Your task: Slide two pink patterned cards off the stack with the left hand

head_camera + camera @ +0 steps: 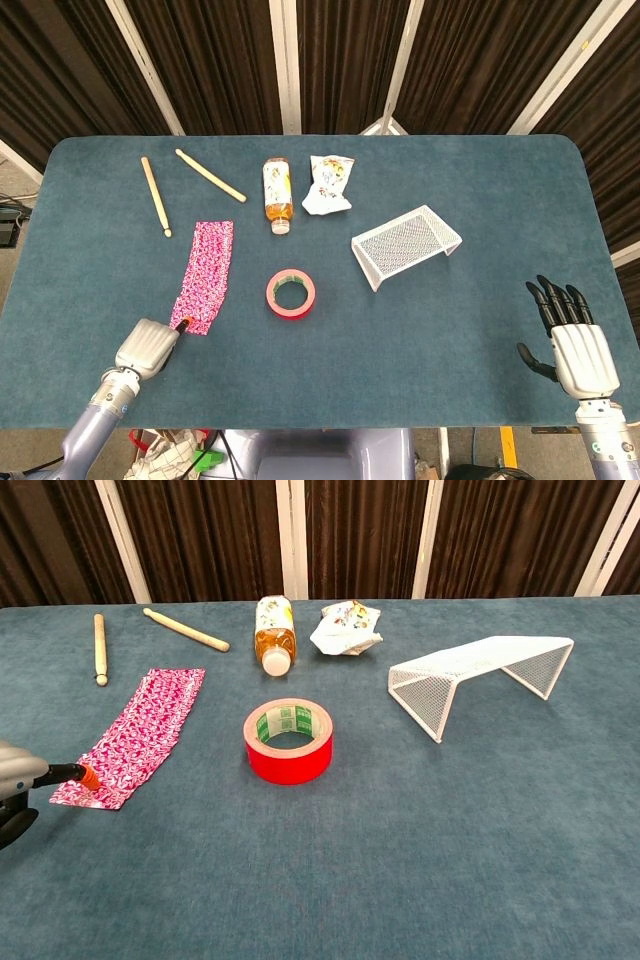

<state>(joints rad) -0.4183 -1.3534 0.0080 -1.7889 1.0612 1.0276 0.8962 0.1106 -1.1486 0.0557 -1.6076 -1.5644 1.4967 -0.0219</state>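
In the head view, the pink patterned cards [205, 276] lie spread out in a long strip on the blue table [450, 330], left of the red tape roll [291, 293]. The left hand [147, 347] is at the near left edge, and its orange fingertip [181, 323] touches the near end of the strip; how the other fingers lie I cannot tell. The right hand [571, 335] is at the near right side, well apart from everything, with its fingers spread and nothing in it. Further back lie two wooden sticks [155, 195], a bottle [277, 193] on its side and a crumpled wrapper [329, 184], and a white wire rack [407, 243] stands right of the tape. In the chest view, the cards [133, 734] run from the middle left toward the near left, and the orange fingertip [88, 776] of the left hand [22, 790] rests on the near end of the strip. The tape roll [289, 741] lies just right of the cards, not touching them, and the wire rack [482, 680] stands further right. The right hand does not show in this view.
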